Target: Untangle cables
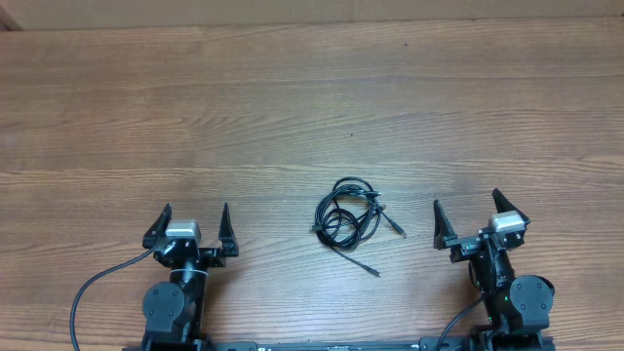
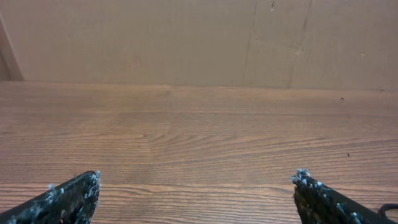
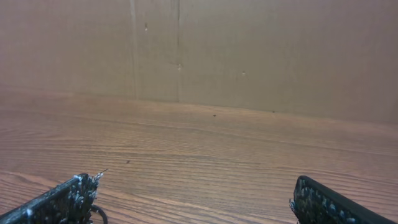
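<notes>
The cables (image 1: 351, 216) lie as a small tangled bundle of thin black cords on the wooden table, midway between my two arms, with plug ends sticking out to the right and lower right. My left gripper (image 1: 191, 226) is open and empty, well to the left of the bundle. My right gripper (image 1: 471, 213) is open and empty, to the right of it. In the left wrist view a sliver of cable (image 2: 388, 208) shows at the bottom right, beside the open fingers (image 2: 196, 186). In the right wrist view a loop (image 3: 98, 213) shows by the left finger of the open jaws (image 3: 193, 193).
The wooden table (image 1: 312, 107) stretches far beyond the bundle. A cardboard wall (image 3: 249, 50) stands along the table's far edge. A thin black cable (image 1: 93, 288) runs from the left gripper at the lower left.
</notes>
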